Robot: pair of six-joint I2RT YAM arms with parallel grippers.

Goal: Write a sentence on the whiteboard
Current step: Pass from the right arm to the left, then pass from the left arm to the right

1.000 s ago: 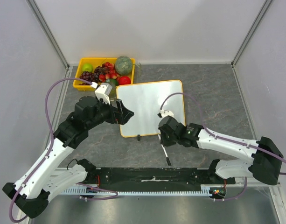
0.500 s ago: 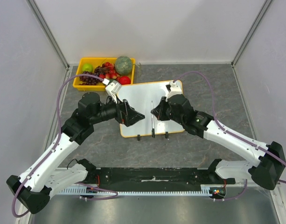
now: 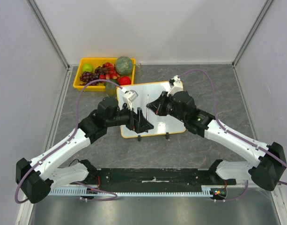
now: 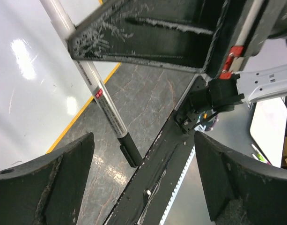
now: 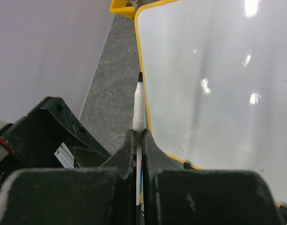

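Note:
The whiteboard lies flat mid-table, white with an orange-yellow frame and two black clips on its near edge. No sentence shows on it. My right gripper is shut on a white marker and holds it above the board's middle. In the right wrist view the marker sticks out past my gripper, its dark tip bare, over the frame of the board. My left gripper is open and empty just near the marker. In its view the marker's black rear end hangs between the fingers.
A yellow fruit tray with grapes, apples and a melon stands at the back left, touching the board's far corner. A black rail runs along the table's near edge. Grey walls stand on three sides.
My right gripper carried the marker from the table's front up over the board's middle. My left gripper swung right across the board's near-left corner, close to the marker.

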